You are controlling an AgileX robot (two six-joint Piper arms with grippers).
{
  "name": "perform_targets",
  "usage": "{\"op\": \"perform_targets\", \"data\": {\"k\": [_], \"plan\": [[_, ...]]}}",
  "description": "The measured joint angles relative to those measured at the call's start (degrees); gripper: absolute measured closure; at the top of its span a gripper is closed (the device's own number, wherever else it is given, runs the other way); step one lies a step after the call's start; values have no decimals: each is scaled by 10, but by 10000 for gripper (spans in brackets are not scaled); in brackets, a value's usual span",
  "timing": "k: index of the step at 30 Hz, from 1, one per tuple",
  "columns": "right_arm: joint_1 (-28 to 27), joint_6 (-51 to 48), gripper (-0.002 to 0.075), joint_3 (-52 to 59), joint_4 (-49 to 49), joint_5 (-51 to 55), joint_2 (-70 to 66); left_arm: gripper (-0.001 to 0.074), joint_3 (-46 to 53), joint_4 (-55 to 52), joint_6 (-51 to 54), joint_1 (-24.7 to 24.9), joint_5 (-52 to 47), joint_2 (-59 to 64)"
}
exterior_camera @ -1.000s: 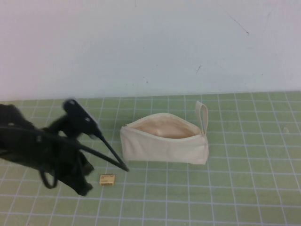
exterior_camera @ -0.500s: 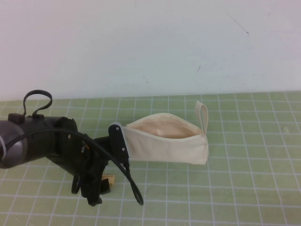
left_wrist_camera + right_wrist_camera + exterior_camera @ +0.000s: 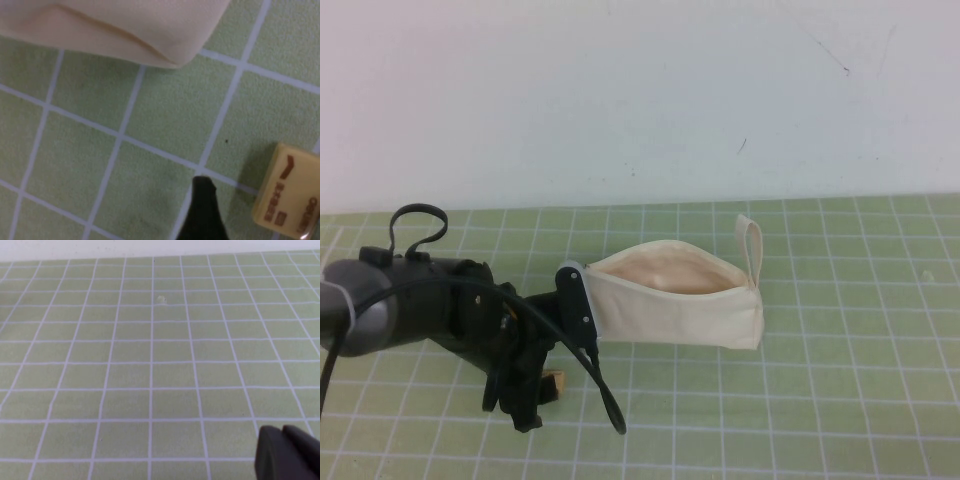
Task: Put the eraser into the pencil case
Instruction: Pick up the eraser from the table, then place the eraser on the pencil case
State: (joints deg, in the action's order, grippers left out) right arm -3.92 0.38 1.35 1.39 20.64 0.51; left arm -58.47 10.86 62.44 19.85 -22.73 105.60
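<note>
We see one pencil case (image 3: 670,296) lying with its long axis across the mat, mouth open, loop strap at the robot's right end, and one eraser (image 3: 555,383) lying flat near its left corner. The left gripper (image 3: 532,392) sits low over the eraser, one fingertip (image 3: 204,212) just beside it; we cannot tell its opening. The right gripper (image 3: 289,454) shows only at the edge of its own wrist view, apparently narrow and holding nothing.

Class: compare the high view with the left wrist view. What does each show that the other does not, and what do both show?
Only the high view shows the left arm, its end effector low over the eraser, and the case's open mouth and strap. Only the left wrist view shows the eraser's printed label. Both show eraser, case and mat. The right end effector appears in neither.
</note>
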Motion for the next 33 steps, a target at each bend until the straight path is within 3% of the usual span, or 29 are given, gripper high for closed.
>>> {"op": "perform_targets", "data": {"k": [4,10,17,25,28,33], "plan": [[0,0,727,0,0,0,0,311,-4,11,-2,0,-12,3],[0,0,727,0,0,0,0,555,-4,18,-2,0,-26,5],[0,0,727,0,0,0,0,557,-4,26,-12,0,-42,-10],[0,0,727,0,0,0,0,557,-3,86,-29,0,-95,-123],[0,0,727,0,0,0,0,557,-1,160,-11,1,-60,-172],[0,0,727,0,0,0,0,557,-7,385,79,23,69,-195]]}}
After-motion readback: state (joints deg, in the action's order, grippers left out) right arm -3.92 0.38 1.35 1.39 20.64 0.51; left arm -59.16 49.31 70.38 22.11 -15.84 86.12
